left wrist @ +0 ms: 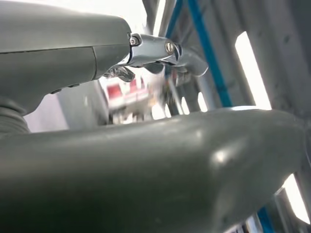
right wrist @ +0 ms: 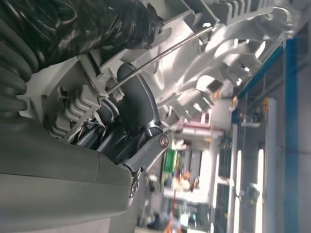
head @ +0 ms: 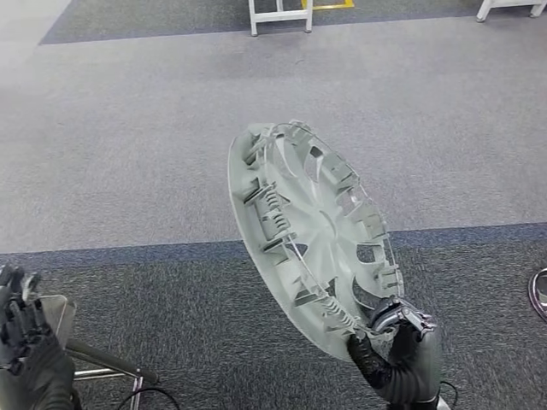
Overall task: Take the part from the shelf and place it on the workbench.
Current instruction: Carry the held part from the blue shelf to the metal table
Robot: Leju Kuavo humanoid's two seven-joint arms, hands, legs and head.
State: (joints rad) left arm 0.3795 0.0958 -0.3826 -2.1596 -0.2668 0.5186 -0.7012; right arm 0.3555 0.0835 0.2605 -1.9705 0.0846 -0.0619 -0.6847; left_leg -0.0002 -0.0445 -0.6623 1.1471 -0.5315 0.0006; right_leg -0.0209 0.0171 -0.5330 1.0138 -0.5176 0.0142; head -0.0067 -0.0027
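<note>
Head view, floor: grey carpet (head: 129,128) with a darker band nearer the robot spreads under everything; white frame legs (head: 280,17) stand at the far edge. No shelf or workbench is visible here.
Part: a pale grey plastic wheel cover (head: 309,231), held up in the air over the carpet, tilted on edge with its ribbed inner side toward the camera.
Part, build: thin spokes, open windows, clip blocks and a slim wire ring (right wrist: 161,56) running round near the rim. It looks light for its breadth, fairly stiff at the rim, and probably flexible and breakable at the spokes and clips.
Part, handling: being broad and held at one low point, it likely wants to swing or twist; smooth plastic may slip. The rim beside a clip block seems the soundest place to hold, not the spokes or the wire.
Right hand: the right hand (head: 393,342) pinches the cover's lowest rim, dark fingers (right wrist: 110,138) curled behind the rim and the thumb across it.
Left hand: the left hand (head: 22,320) sits low at the picture's left corner, well apart from the cover, holding nothing; its fingers look loosely curled, though I cannot tell for sure.
Small item: a round metal edge (head: 538,295) lies at the right border.
</note>
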